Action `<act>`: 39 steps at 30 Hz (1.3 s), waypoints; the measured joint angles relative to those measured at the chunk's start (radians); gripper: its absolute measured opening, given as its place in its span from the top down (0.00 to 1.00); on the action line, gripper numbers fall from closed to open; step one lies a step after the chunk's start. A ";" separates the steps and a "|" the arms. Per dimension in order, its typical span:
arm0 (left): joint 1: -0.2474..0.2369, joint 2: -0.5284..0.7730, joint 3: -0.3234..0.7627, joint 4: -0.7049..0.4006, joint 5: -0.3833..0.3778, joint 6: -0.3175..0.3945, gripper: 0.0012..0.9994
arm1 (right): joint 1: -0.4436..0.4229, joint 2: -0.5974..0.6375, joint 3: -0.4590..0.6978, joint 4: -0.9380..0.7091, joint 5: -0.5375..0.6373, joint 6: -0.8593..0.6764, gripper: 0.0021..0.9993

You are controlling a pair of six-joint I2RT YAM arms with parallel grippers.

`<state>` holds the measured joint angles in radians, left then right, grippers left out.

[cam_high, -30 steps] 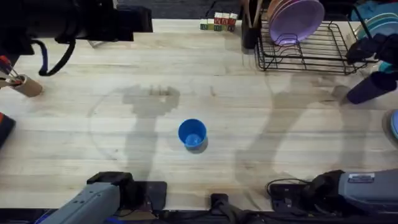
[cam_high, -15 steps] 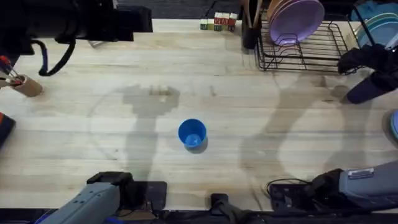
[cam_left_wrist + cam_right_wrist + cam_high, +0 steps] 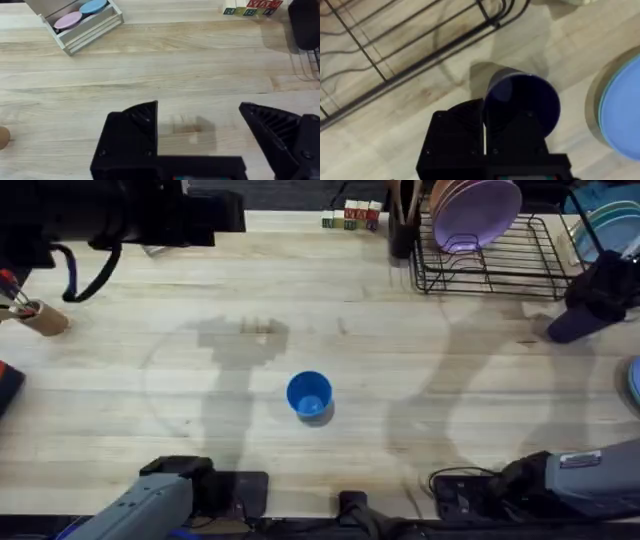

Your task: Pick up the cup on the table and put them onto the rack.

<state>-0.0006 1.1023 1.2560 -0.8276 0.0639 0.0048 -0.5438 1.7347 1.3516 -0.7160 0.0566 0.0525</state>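
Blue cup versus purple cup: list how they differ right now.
1. The blue cup is bright blue; the purple cup is dark purple.
2. The blue cup stands upright on the table, mouth up; the purple cup is tilted.
3. The blue cup stands free mid-table; the purple cup is gripped by the right end effector, beside the rack.

Both are small plain tumblers of like size.
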 joint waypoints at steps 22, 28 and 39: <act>0.000 0.000 0.000 -0.003 0.000 0.000 0.01 | 0.112 -0.357 0.058 -0.105 0.000 -0.031 0.97; 0.000 0.000 0.000 -0.004 0.000 0.000 0.01 | 0.305 -0.370 0.059 0.037 -0.001 -0.032 0.97; 0.000 0.000 0.000 -0.006 0.000 0.000 0.01 | 0.565 -0.245 0.060 0.207 -0.001 -0.034 0.97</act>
<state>-0.0006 1.1023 1.2560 -0.8337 0.0639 0.0048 0.0209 1.4898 1.4113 -0.5091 0.0559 0.0181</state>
